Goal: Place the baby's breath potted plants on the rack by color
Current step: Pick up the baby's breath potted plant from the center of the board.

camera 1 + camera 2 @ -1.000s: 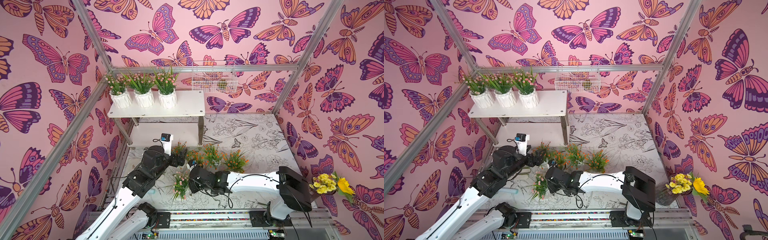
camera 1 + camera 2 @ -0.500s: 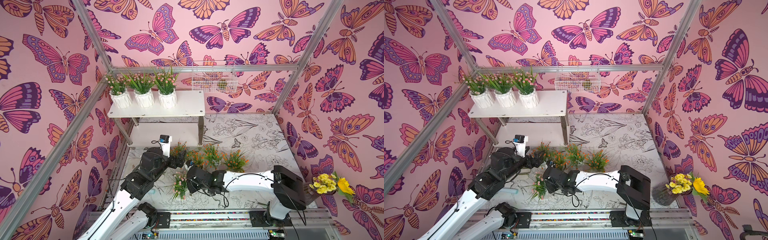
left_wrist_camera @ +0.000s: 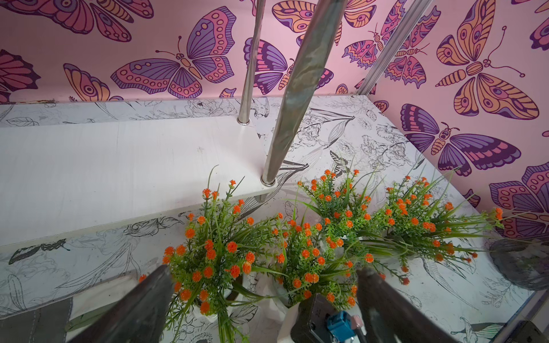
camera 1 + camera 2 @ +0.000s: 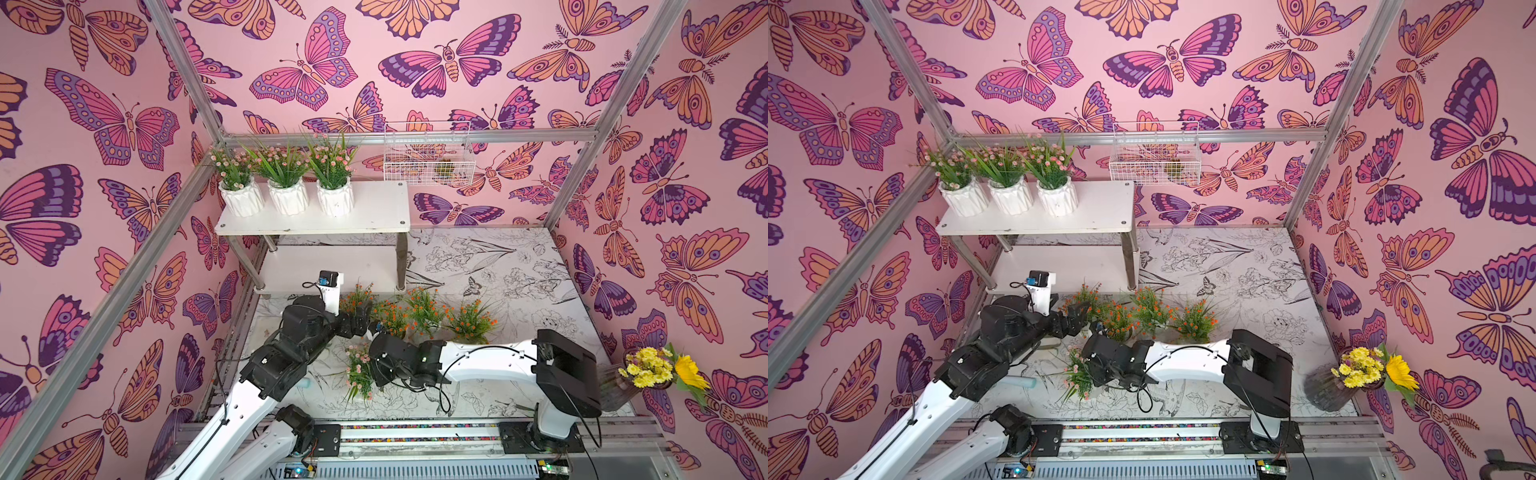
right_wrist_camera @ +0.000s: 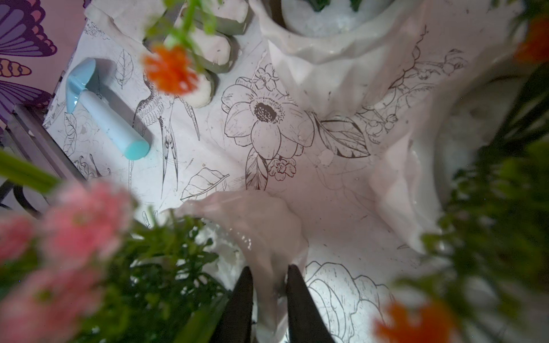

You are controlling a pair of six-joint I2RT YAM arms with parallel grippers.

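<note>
Front of the desk [image 4: 498, 266]: the lone pink plant [image 4: 359, 370] stands just in front of the orange row, and the right fingers [image 5: 300, 306] are closing on it. The wall of its white pot [image 5: 255, 225] runs straight between the two dark tips, with the greenery and pink blooms spilling off to one side. Whether the pot's base is on the desk, the pictures don't show. In both top views the arm's wrist hides the fingers themselves.

Just behind it, the left fingers [image 3: 142, 306] stand wide apart and hold nothing. In the wrist view the leftmost orange plant [image 3: 208, 261] lies in the gap between them, close to one finger, with the next one [image 3: 306, 267] filling the far side of the gap. Two more orange plants [image 4: 424, 307] [image 4: 471, 322] carry the row on toward the right.

Beyond the row is the rack [image 4: 374, 216], with three pink plants [image 4: 286, 178] lined up on the left part of its top board. A light blue tool [image 5: 104, 118] lies on the desk near the left arm. The wire basket [image 4: 428, 153] hangs on the back wall, and the sunflower bunch [image 4: 660, 370] stands far right.
</note>
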